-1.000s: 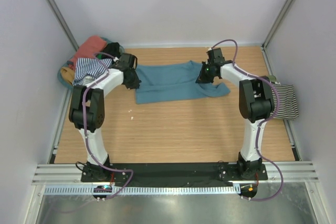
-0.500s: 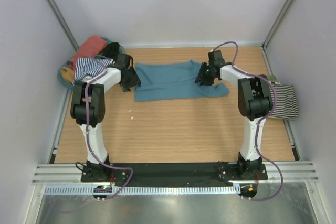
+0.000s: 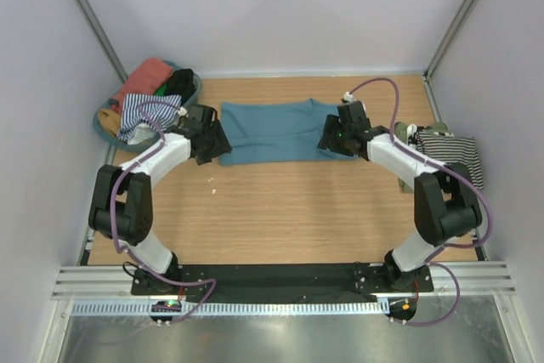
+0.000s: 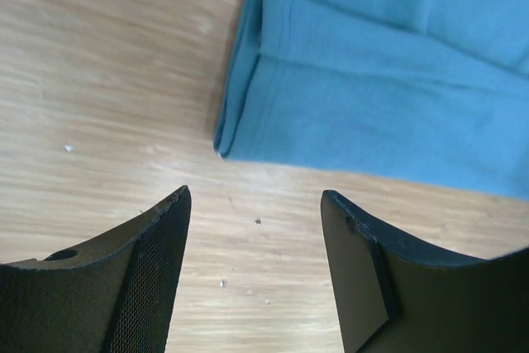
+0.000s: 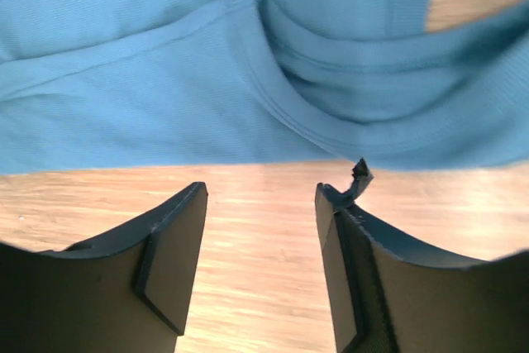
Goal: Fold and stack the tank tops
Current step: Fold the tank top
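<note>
Just beyond left claw (image 4: 254, 196), teal top (image 4: 372, 80)

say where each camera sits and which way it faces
Top external: above and behind the bases, facing down at the table; both arms show.
Left wrist: on the left arm, facing down; open left gripper in front, the teal tank top's folded corner beyond.
Right wrist: on the right arm, facing down; open right gripper in front, the top's curved hem beyond.
Shared: both wrists see that top.

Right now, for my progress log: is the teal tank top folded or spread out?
Folded over once: the teal tank top lies as a long band, and the left wrist view shows doubled layers at its corner.
</note>
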{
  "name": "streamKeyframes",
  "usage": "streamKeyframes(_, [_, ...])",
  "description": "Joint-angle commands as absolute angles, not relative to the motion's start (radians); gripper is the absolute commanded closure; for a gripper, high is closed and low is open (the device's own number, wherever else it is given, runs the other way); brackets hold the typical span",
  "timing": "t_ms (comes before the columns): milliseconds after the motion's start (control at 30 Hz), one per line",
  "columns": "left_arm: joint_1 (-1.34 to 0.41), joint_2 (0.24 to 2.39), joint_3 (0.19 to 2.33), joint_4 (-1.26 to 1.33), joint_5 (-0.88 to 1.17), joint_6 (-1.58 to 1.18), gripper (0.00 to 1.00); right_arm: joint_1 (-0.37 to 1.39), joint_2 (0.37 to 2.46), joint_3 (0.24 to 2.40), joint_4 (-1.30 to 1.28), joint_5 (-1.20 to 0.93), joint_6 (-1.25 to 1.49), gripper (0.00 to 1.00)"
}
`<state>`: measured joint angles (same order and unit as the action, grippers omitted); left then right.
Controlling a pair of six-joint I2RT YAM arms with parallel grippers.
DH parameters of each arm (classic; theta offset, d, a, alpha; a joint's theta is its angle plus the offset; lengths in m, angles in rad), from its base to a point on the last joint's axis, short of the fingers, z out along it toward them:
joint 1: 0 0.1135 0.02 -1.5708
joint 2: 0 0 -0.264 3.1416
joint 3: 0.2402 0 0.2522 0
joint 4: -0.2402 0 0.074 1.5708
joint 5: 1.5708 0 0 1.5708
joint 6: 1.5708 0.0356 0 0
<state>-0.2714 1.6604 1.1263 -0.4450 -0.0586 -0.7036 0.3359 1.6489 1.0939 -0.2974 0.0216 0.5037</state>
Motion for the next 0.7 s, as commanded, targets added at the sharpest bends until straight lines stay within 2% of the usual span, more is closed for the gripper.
streamKeyframes(0, [-0.302,1.595,1.068,-0.387,-0.089,-0.738,0.35,0.327,1.560,1.006,-0.226,0.114,0.534,0.41])
streamKeyframes(67, [-0.321,1.583,1.019,-0.339,-0.086,-0.770,0.35,0.327,1.566,0.988,-0.224,0.110,0.546,0.49])
streamKeyframes(267, [-0.331,1.635,0.986,-0.282,-0.055,-0.813,0.38,0.325,1.618,0.993,-0.238,0.181,0.580,0.44])
streamKeyframes(433, [-0.331,1.675,0.988,-0.256,-0.049,-0.819,0.40,0.301,1.661,0.992,-0.225,0.253,0.594,0.54])
streamKeyframes(667, [-0.331,1.710,0.989,-0.247,-0.069,-0.822,0.40,0.216,1.721,1.011,-0.187,0.193,0.623,0.49])
